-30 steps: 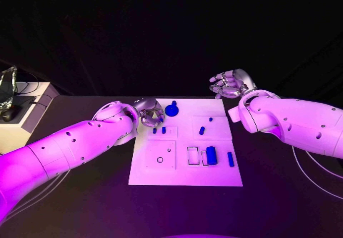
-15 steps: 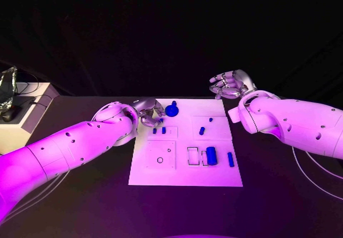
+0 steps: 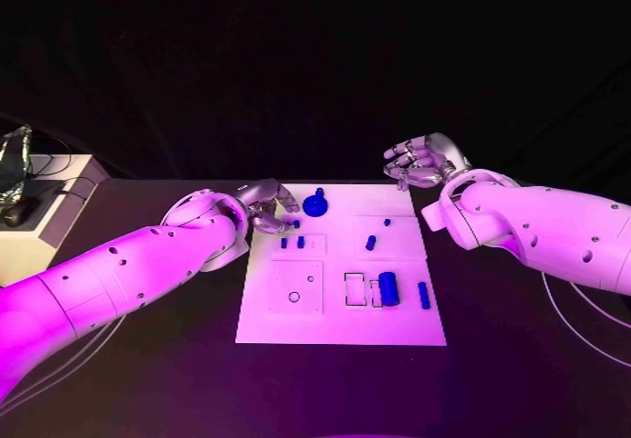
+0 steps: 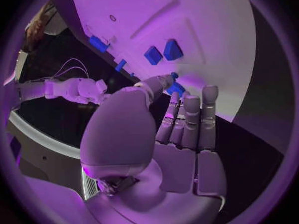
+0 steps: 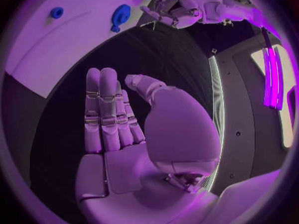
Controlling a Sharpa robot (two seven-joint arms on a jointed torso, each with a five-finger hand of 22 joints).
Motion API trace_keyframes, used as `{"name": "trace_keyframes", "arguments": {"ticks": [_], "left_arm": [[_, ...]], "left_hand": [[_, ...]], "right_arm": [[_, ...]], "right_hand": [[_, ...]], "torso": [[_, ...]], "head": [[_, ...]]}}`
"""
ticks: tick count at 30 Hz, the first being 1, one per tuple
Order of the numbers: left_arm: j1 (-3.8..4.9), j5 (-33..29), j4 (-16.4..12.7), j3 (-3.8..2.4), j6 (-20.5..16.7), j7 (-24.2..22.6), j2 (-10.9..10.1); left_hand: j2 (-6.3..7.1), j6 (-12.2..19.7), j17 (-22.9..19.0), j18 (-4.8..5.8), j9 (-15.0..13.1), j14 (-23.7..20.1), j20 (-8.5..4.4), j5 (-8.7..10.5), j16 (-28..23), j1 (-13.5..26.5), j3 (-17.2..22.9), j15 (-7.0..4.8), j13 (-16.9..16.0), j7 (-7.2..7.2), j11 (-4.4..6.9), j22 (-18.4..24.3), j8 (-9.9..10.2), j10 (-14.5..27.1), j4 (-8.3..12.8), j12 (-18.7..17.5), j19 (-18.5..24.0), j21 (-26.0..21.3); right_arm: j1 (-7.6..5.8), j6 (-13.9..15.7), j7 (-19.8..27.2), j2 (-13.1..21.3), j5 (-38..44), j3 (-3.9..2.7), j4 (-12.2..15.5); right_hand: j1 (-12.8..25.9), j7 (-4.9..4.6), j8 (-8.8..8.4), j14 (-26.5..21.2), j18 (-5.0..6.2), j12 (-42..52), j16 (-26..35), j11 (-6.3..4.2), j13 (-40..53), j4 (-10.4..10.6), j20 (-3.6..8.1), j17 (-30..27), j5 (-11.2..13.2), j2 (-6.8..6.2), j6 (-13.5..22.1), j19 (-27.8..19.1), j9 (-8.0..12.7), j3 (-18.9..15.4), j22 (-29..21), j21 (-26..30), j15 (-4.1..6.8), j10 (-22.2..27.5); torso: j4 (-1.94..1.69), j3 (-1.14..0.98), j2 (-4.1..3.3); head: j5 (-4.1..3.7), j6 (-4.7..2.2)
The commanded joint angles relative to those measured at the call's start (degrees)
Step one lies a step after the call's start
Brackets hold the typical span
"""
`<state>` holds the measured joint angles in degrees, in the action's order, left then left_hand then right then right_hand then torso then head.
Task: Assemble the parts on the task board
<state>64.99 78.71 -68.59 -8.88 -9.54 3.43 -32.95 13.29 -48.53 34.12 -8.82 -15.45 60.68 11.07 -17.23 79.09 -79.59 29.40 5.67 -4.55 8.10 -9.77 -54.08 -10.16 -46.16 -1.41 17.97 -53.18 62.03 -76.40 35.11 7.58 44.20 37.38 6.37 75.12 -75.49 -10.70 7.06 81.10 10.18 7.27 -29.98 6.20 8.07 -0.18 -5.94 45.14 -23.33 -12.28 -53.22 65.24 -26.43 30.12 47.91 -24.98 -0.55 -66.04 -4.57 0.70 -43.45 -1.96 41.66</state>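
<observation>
My left hand has drawn back a little from the round blue part, fingers apart and empty, so the white board is not yet assembled.

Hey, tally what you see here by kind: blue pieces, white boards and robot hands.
Blue pieces: 8 that I can make out
White board: 1
Robot hands, left hand and right hand: 2
Total: 11
</observation>
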Motion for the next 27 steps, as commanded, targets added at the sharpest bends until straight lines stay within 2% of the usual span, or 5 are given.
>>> {"name": "trace_keyframes", "arguments": {"ticks": [1,4,9,16,27], "left_arm": [[-0.56,-8.5,-1.1,-1.07,4.7,0.4,-0.9],[-0.86,-13.3,-2.0,-1.93,7.1,0.9,-1.9],[-1.68,-20.0,-3.1,-3.9,7.7,0.9,-3.8],[-2.43,-39.3,-2.2,-5.15,5.2,-7.2,-6.6],[-4.51,-60.7,-3.2,-5.45,6.0,-19.4,-11.6]], "left_hand": [[0.12,0.6,-1.7,-1.3,0.2,-1.4,0.3,-0.1,0.0,0.5,-2.5,0.27,-0.1,-0.6,-0.33,1.3,0.6,1.9,-0.6,1.0,1.3,-1.4],[-3.66,2.2,-6.5,-1.78,1.5,-5.4,1.6,-0.57,1.8,-5.2,-20.4,1.5,-0.2,-2.11,-1.48,4.8,2.3,8.0,-5.5,5.3,3.6,-5.3],[-3.74,1.9,-9.6,-1.78,2.6,-6.7,1.92,-0.57,3.4,-11.1,-26.3,1.9,0.5,-1.61,-1.98,5.9,3.1,11.4,-13.3,8.6,3.6,-6.5],[-6.07,-1.9,-14.4,-1.78,2.9,-12.4,0.52,-1.32,-3.1,-12.6,-21.0,0.35,0.6,4.08,-0.23,6.7,1.0,8.4,-15.1,12.1,3.9,-7.6],[-2.72,-3.5,-24.1,-1.55,4.6,-16.4,1.29,-0.83,-25.7,-5.6,-8.5,0.57,0.9,3.23,1.02,18.6,-2.0,-6.1,-14.7,6.7,8.9,-26.8]], "right_arm": [[0.04,-7.0,-1.4,0.3,8.8,-0.01,0.1],[0.05,-8.9,-1.8,0.6,12.1,-0.01,0.1],[0.12,-12.5,-3.0,1.0,20.2,0.0,0.2],[0.74,-16.1,-4.9,1.7,33.0,0.05,0.7],[2.1,-19.2,-12.5,2.1,54.0,0.41,1.5]], "right_hand": [[-0.4,0.01,-0.44,1.3,0.25,-0.5,-2.0,0.0,-0.8,-0.3,0.11,1.6,1.4,0.0,-0.8,1.1,0.0,-0.1,0.6,-1.0,0.07,0.2],[-0.3,0.1,-0.73,2.6,0.23,-0.7,-7.9,-0.1,-1.4,-0.3,0.17,5.9,1.8,-0.09,-1.1,2.0,0.0,0.0,1.1,-1.8,0.15,0.1],[-0.4,0.39,-1.13,4.8,0.23,-0.9,-22.0,-0.39,-2.6,-0.2,0.35,15.6,1.9,-0.32,-2.0,3.8,-0.2,0.6,2.6,-3.9,0.33,-1.0],[-1.3,1.13,-0.86,5.9,-0.58,-0.7,-32.8,-1.12,-2.9,-0.5,0.73,22.9,2.1,-0.27,-3.8,6.6,-0.8,1.5,7.4,-10.7,0.8,-3.4],[-0.4,2.1,-0.77,6.1,-1.32,-2.0,-38.9,-1.54,-3.3,0.8,0.78,26.5,7.1,-0.97,-5.1,8.1,-1.3,1.6,10.9,-15.3,0.87,-3.5]], "torso": [[-0.19,0.13,0.03],[-0.28,0.17,0.06],[-0.18,0.16,0.06],[-0.17,0.11,0.14],[-0.23,0.14,0.12]], "head": [[-0.43,-0.09],[-0.46,-0.1],[-0.58,-0.34],[-1.32,-1.09],[-2.05,-1.84]]}}
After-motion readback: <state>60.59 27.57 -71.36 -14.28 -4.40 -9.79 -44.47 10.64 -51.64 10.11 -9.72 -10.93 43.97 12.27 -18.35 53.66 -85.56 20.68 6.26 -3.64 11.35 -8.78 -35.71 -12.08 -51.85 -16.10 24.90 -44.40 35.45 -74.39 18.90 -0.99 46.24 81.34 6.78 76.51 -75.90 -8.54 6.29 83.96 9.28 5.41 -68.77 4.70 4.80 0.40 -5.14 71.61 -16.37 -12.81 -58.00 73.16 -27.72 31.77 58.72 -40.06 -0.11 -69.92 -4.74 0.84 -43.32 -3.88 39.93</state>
